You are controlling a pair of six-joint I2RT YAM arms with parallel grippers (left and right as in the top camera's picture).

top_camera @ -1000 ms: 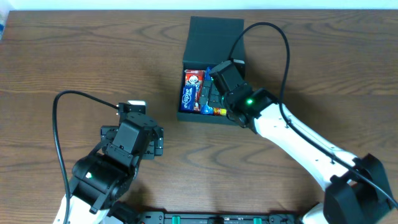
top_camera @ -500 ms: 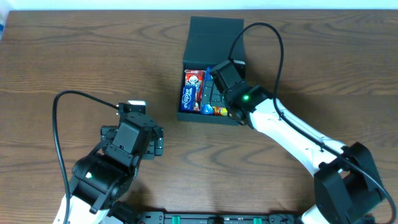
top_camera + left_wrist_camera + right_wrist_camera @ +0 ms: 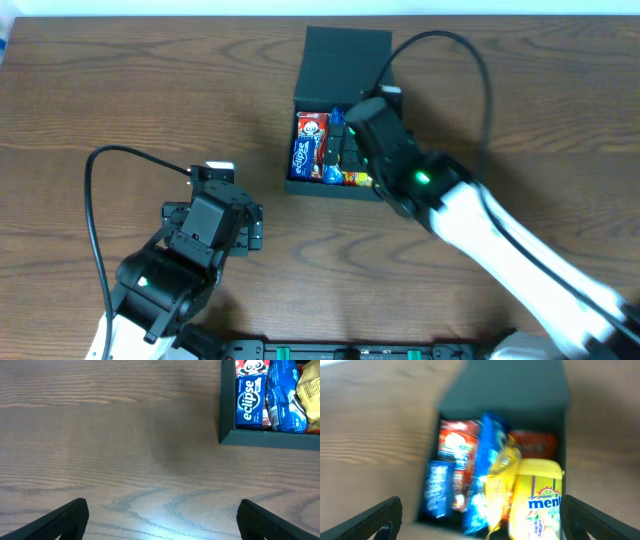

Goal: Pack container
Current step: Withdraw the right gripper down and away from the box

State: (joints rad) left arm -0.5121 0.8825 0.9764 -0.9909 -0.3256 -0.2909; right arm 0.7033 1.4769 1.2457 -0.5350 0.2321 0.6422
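The dark square container (image 3: 299,186) sits at the table's centre back with its flap lid (image 3: 345,60) open behind it. It holds several snack packets: a blue Eclipse pack (image 3: 303,155), a red packet (image 3: 312,124), a blue packet and a yellow Mentos pack (image 3: 538,502). My right gripper (image 3: 345,150) hovers over the container, open and empty; its view is blurred. My left gripper (image 3: 160,520) is open and empty above bare wood, front left of the container (image 3: 227,435).
The wooden table (image 3: 120,90) spreads around the container. A black cable (image 3: 440,45) arcs over the right arm and another loops beside the left arm (image 3: 95,200).
My right arm has swung and pulled back a little to the right above the container; its view is motion-blurred. The left arm has not moved.
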